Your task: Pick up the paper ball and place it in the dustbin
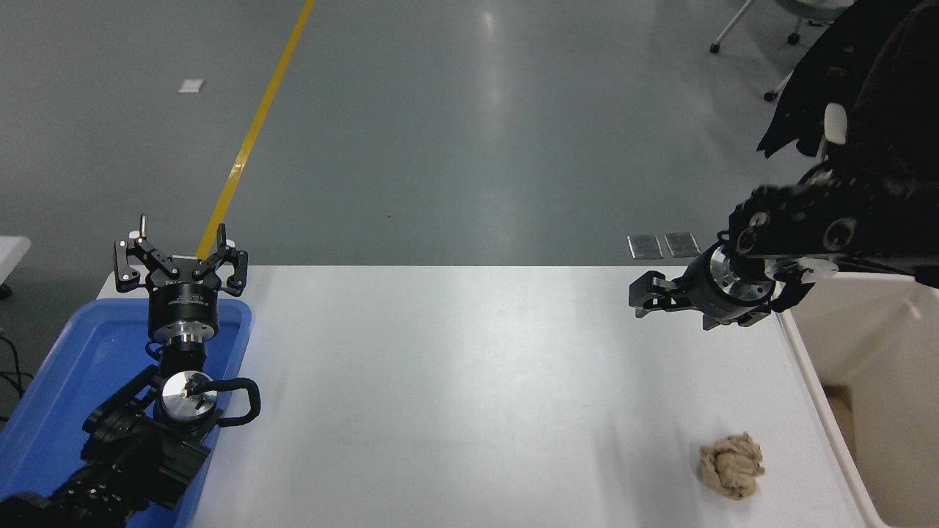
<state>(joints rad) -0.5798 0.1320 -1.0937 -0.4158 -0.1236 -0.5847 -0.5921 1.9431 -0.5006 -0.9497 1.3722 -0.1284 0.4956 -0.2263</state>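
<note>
The paper ball (731,466) lies alone on the white tabletop (455,381) at lower right, near the cream dustbin (873,381). The right end effector (644,301) hovers well above it at the right, empty — its finger spread can't be judged. The left end effector (181,258) is parked over the blue tray (66,367) at lower left, fingers spread wide.

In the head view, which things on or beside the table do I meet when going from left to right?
Shallow blue plastic tray with the left gripper above it → right gripper → tan crumpled paper ball → cream plastic dustbin.
</note>
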